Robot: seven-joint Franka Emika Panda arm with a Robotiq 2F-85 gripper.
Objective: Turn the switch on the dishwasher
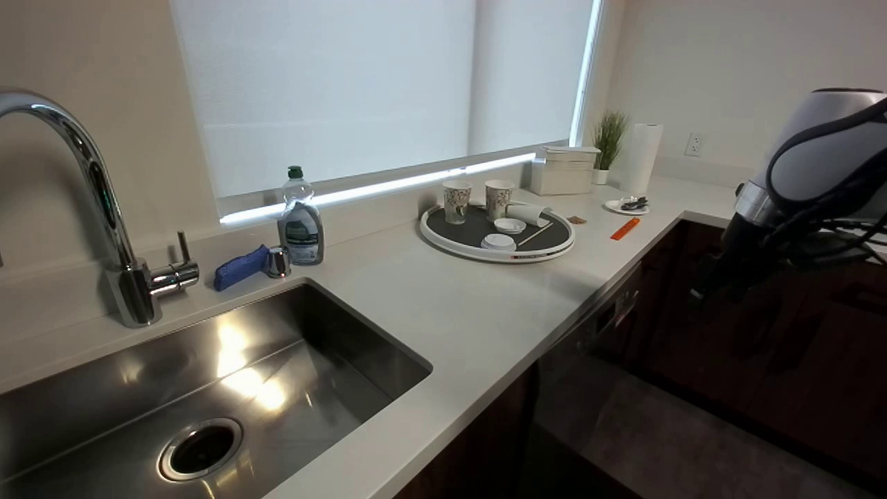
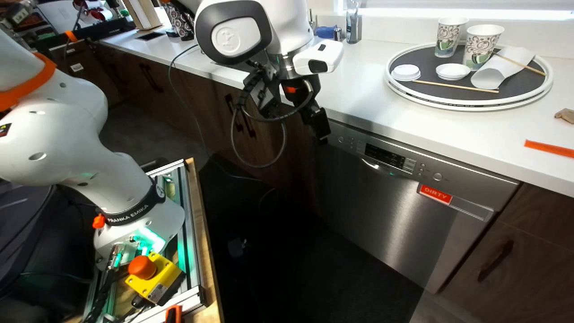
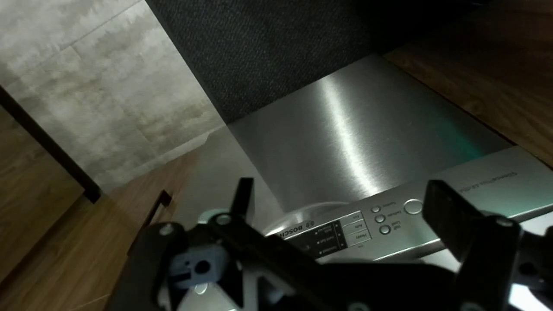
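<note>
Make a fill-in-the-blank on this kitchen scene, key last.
The red label on the dishwasher reads ____.
____ patterned cups stand upright on the round tray.
The bottle has a cap coloured ____.
The tool stands ____, not shut.

Missing words: DIRTY; Two; green; open.

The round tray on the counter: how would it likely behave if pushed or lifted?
Pushed, the tray would probably slide rather than tip, being wide and low. Lifted unevenly, it could topple the two patterned cups, which stand upright on it. The thin stick lying on its dark surface might slide or roll as well.
</note>
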